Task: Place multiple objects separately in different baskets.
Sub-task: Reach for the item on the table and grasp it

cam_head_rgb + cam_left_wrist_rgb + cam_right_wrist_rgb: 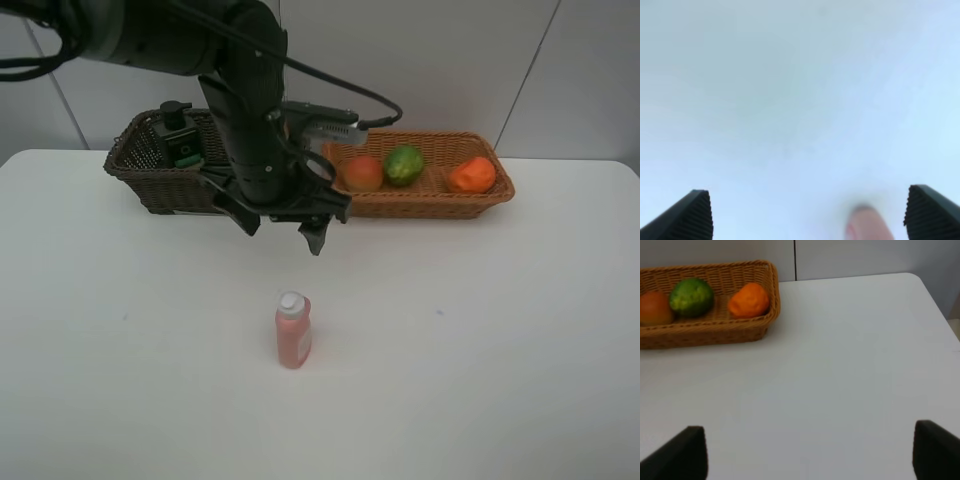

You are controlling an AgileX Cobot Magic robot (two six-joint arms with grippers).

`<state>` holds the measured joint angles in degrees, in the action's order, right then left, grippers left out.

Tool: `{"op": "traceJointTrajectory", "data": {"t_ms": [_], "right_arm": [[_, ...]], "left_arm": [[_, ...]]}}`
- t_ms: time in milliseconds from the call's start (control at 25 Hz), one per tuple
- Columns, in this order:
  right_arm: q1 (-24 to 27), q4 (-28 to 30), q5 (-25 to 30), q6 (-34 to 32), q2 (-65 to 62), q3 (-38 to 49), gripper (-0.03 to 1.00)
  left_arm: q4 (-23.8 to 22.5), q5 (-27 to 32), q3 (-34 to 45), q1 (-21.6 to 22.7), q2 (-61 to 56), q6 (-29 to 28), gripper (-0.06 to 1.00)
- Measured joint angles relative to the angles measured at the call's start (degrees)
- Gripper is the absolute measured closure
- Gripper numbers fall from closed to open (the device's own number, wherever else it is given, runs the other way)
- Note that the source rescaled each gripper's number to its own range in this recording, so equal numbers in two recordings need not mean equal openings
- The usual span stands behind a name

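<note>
Here, the pink white-capped bottle (293,331) stands upright on the table (480,320).

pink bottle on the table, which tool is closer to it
Left. The left tool hangs open above the table just behind the pink bottle, whose body partly shows between its fingers in the left wrist view. The right tool is out of the high view, off toward the tan basket.

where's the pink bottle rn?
The pink bottle stands upright on the white table, near the middle of the exterior high view, in front of and below the open left gripper, outside both baskets.
</note>
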<state>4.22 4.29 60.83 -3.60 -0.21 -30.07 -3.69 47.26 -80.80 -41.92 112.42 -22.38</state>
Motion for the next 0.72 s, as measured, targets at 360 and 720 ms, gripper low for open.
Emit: {"op": "traceJointTrajectory", "data": {"t_ms": [360, 720], "right_arm": [[0.0, 0.0, 0.0, 0.0, 0.0, 0.0, 0.3], [0.0, 0.0, 0.0, 0.0, 0.0, 0.0, 0.3]], "left_arm": [[2.4, 1.4, 0.0, -5.7, 0.0, -1.6, -0.05], [3.7, 6.1, 0.0, -6.3, -0.3, -2.8, -0.05]]}}
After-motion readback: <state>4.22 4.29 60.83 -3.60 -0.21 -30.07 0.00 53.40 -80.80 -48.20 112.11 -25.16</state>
